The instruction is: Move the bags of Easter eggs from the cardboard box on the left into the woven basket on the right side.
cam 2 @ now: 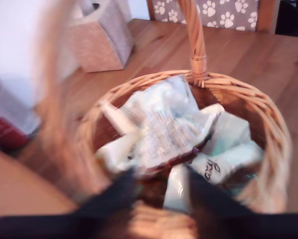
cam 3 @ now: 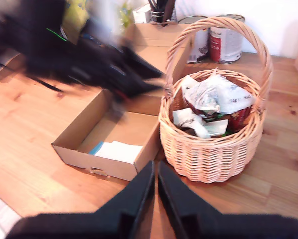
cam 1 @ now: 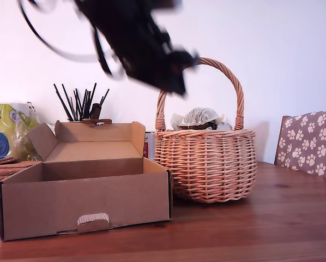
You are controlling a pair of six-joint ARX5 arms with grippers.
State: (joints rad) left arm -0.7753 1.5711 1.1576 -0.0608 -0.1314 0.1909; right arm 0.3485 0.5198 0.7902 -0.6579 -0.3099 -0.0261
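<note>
The woven basket stands at the exterior view's right, and several bags of Easter eggs are piled inside it. One bag pokes above the rim. Beside it, at the exterior view's left, sits the open cardboard box. The second wrist view shows a flat white and blue piece on the box floor. My first gripper hovers over the basket, blurred by motion, its jaws apart with nothing clearly held. Its arm shows above the basket handle. My second gripper is shut and empty, hanging above the table in front of box and basket.
A yellow-and-blue package and a holder of dark sticks stand behind the box. Two tins stand behind the basket. A chair with paw-print fabric is at the exterior view's right edge. Wooden table lies bare in front.
</note>
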